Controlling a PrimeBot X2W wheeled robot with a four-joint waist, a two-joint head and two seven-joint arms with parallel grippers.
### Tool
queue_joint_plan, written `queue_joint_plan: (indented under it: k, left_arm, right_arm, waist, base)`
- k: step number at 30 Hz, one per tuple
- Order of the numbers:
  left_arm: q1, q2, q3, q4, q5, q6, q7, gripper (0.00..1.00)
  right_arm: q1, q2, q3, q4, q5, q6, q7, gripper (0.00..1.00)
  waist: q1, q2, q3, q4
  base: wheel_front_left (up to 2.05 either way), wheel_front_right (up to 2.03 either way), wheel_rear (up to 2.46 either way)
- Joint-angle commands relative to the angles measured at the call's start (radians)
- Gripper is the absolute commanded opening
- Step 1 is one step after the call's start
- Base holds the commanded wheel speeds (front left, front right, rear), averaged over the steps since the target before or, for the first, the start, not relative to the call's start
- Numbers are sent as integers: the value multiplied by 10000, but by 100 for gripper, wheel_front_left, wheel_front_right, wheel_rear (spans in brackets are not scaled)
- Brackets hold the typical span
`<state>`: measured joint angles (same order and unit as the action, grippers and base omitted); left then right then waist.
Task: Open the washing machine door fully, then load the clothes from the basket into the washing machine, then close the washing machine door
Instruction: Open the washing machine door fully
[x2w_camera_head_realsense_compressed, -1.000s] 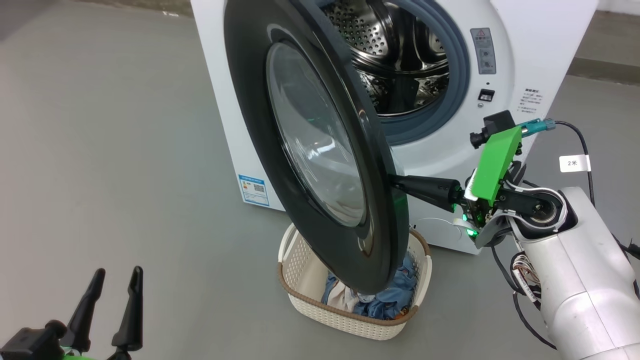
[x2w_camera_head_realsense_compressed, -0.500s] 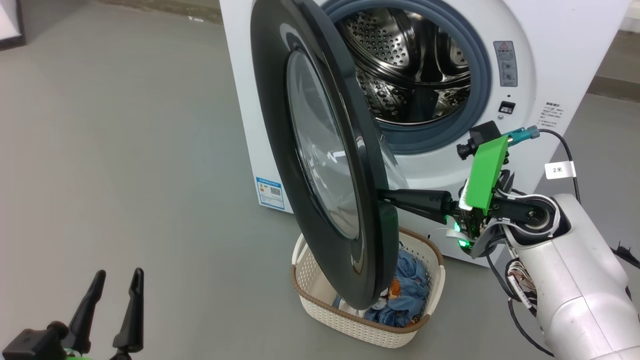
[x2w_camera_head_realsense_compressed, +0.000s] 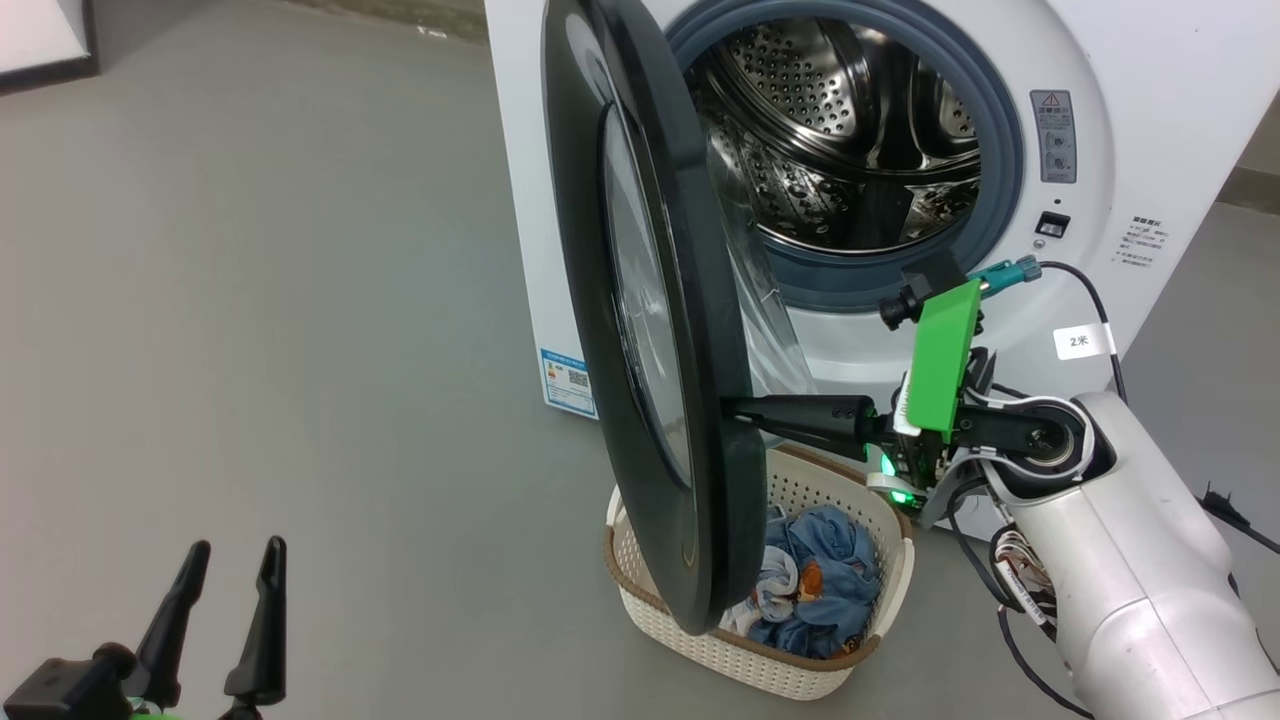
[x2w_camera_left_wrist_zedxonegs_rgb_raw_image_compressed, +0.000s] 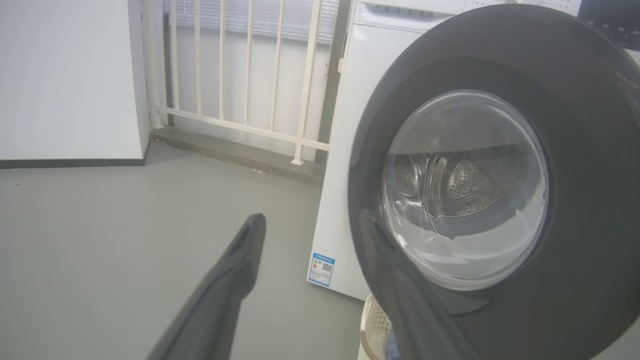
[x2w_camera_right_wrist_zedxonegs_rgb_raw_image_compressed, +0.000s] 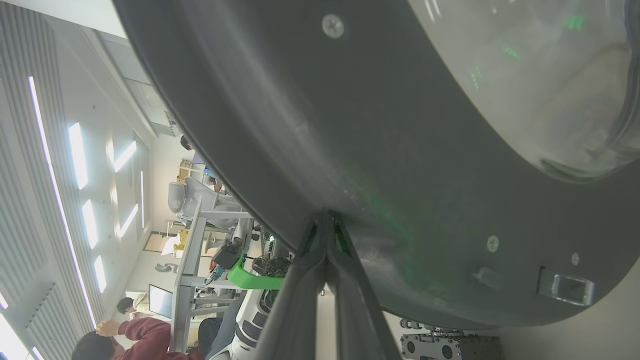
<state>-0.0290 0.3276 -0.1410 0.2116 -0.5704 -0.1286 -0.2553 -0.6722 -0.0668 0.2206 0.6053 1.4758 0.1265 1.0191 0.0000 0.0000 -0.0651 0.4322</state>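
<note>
The washing machine (x2w_camera_head_realsense_compressed: 1150, 100) stands with its steel drum (x2w_camera_head_realsense_compressed: 850, 130) exposed. The washing machine door (x2w_camera_head_realsense_compressed: 650, 300), a black ring around a glass bowl, is swung out and nearly edge-on in the head view. My right gripper (x2w_camera_head_realsense_compressed: 735, 410) is shut, its tips pressed against the door's inner face (x2w_camera_right_wrist_zedxonegs_rgb_raw_image_compressed: 350, 125) at the lower rim (x2w_camera_right_wrist_zedxonegs_rgb_raw_image_compressed: 325, 220). Below the door sits the basket (x2w_camera_head_realsense_compressed: 650, 610), holding the clothes (x2w_camera_head_realsense_compressed: 815, 580), blue with a white piece. My left gripper (x2w_camera_head_realsense_compressed: 225, 560) hangs open at lower left, holding nothing, its fingertips (x2w_camera_left_wrist_zedxonegs_rgb_raw_image_compressed: 255, 222) over the bare floor.
Grey floor spreads to the left of the machine. A white railing (x2w_camera_left_wrist_zedxonegs_rgb_raw_image_compressed: 250, 75) and a wall (x2w_camera_left_wrist_zedxonegs_rgb_raw_image_compressed: 65, 75) stand behind it. A tagged black cable (x2w_camera_head_realsense_compressed: 1080, 340) loops by my right arm. Desks and a person in a red sleeve (x2w_camera_right_wrist_zedxonegs_rgb_raw_image_compressed: 135, 335) show in the right wrist view.
The head camera has shifted. The door has swung further open, from angled to nearly edge-on, with my shut right gripper pushing along behind it. More of the clothes shows. Left gripper unchanged.
</note>
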Motion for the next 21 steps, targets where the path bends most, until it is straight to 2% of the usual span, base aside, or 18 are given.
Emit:
queue_joint_plan:
  k: [1, 19, 20, 21]
  left_arm:
    - [-333, 240, 402, -141, 94, -21, -65, 100]
    - [-249, 169, 562, -169, 134, -21, -65, 100]
    - [-240, 164, 567, -175, 134, -21, -65, 100]
    - [-231, 160, 572, -181, 135, -21, -65, 100]
  right_arm:
    - [-157, 166, 166, -198, 10, 42, -141, 0]
    - [-239, 161, 43, -399, -146, 42, -302, 0]
    - [-242, 154, -4, -430, -157, 42, -309, 20]
    - [-244, 145, -65, -480, -159, 42, -323, 36]
  waist:
    - [0, 0, 3, 4]
    - [0, 0, -19, -557]
    - [0, 0, -24, -603]
    - [0, 0, -27, -650]
  base:
    - [0, 0, 0]
    - [0, 0, 0]
    - [0, 0, 0]
    - [0, 0, 0]
